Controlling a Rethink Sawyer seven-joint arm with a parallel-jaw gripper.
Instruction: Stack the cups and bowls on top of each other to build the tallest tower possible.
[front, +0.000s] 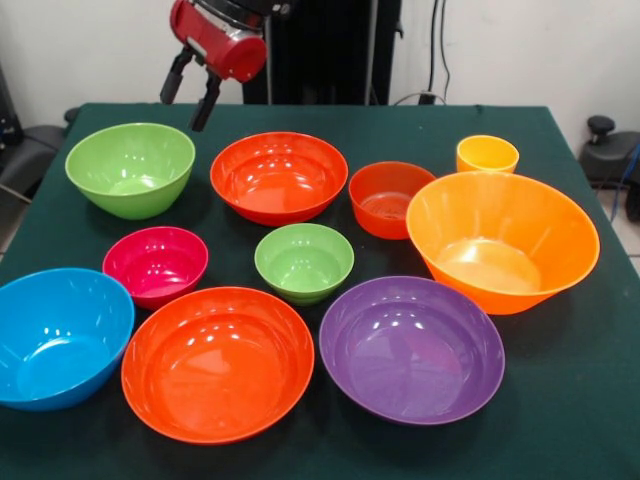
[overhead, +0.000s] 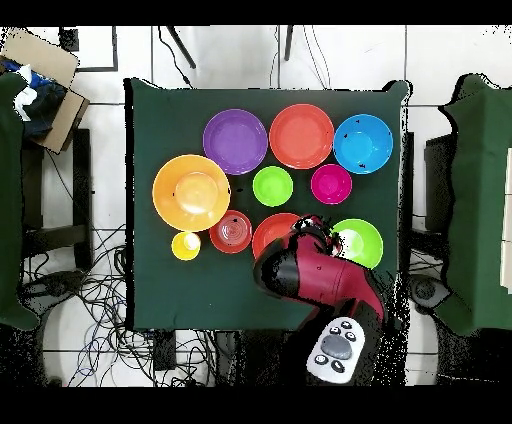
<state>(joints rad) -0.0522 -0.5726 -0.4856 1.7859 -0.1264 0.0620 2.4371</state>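
At the upper left of the front view the gripper (front: 190, 95) hangs released and empty between the large lime green bowl (front: 131, 167) and a red-orange bowl (front: 279, 176), all bowls and the yellow cup (front: 487, 154) unstacked, so a descent could clip either rim.

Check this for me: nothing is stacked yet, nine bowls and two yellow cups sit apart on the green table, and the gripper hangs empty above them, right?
Not quite: there is only one yellow cup, as the front view shows. The rest holds: nine bowls sit apart, unstacked, on the green table, and the gripper hangs open and empty above them.
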